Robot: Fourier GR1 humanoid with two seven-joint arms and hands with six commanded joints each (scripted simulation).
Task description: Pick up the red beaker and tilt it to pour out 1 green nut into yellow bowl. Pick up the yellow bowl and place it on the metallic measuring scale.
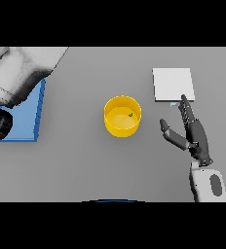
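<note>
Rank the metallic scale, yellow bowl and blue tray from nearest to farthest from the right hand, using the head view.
From the right hand:
1. Metallic scale, just beyond the fingertips.
2. Yellow bowl, at table centre, to the hand's left.
3. Blue tray, far left, partly under the left arm.

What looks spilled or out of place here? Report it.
Nothing spilled: the green nut lies inside the upright yellow bowl. One oddity: no red beaker shows. The scale sits bare beyond the open right hand.
</note>
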